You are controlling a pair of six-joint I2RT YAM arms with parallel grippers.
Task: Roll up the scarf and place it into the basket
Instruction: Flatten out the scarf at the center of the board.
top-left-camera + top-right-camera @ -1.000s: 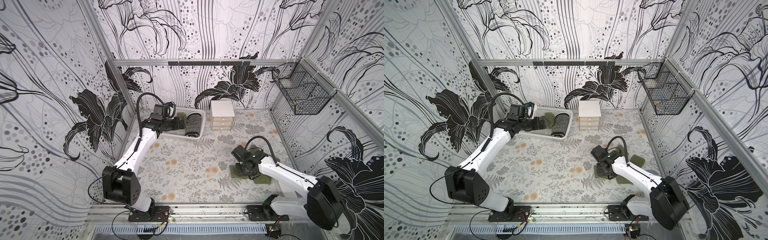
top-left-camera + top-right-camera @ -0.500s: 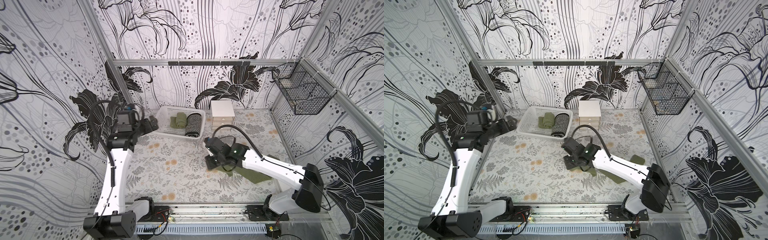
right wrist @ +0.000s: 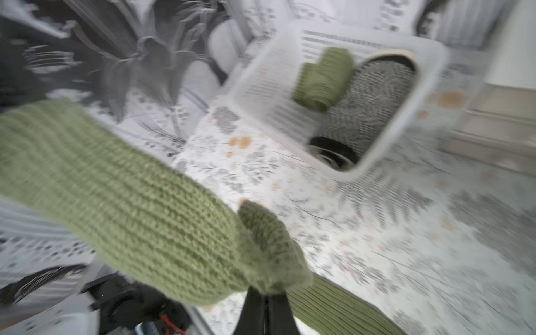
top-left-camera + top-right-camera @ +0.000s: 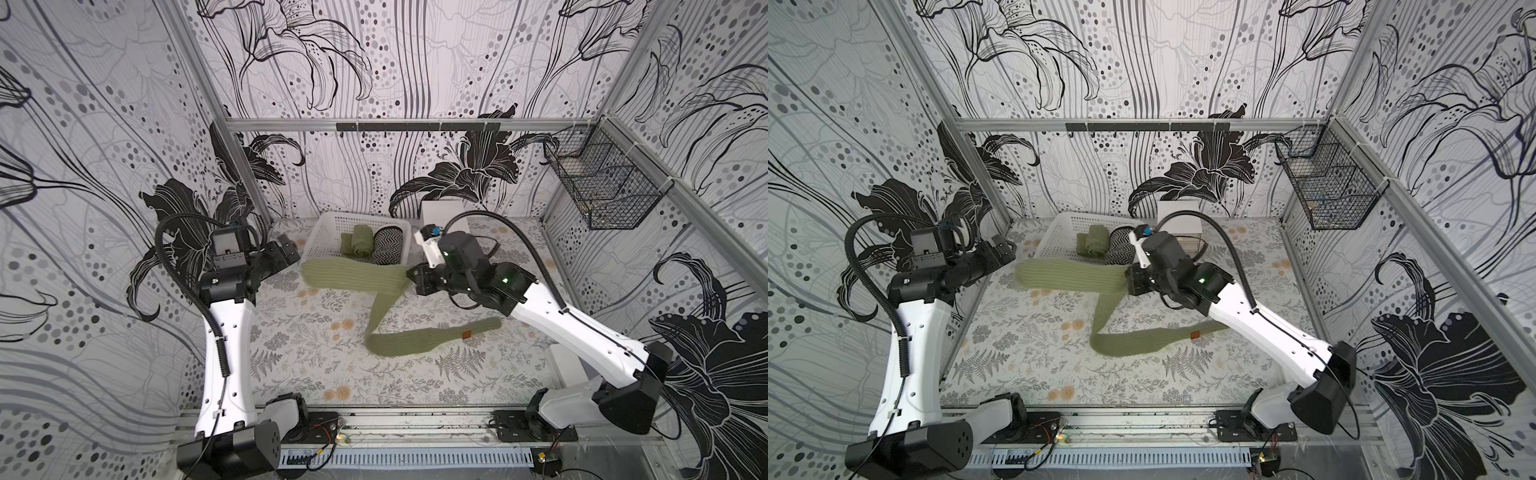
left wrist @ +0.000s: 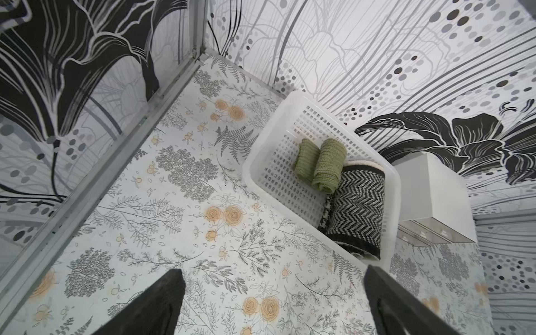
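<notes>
The olive-green knitted scarf [image 4: 353, 276] [image 4: 1071, 276] [image 3: 130, 203] hangs lifted in front of the white perforated basket [image 4: 320, 241] [image 4: 1059, 232] [image 5: 261, 150] [image 3: 252, 84]. My right gripper [image 4: 411, 279] [image 4: 1128, 284] [image 3: 265, 295] is shut on a bunched fold of it. One part sticks out leftward in the air, and the rest trails down onto the table in a loop. My left gripper [image 4: 291, 249] [image 4: 1003, 251] [image 5: 272, 307] stands open and empty by the left wall, left of the basket.
Inside the basket lie a rolled green cloth [image 4: 357, 245] [image 5: 319, 162] and a black-and-white zigzag roll [image 4: 388, 247] [image 5: 356, 208]. A small white drawer unit [image 4: 444, 210] stands behind my right wrist. A black wire basket [image 4: 602, 195] hangs on the right wall.
My left gripper withdrew from the basket to the left wall. My right gripper shut on the scarf and carried it left and back toward the basket, stretching it out.
</notes>
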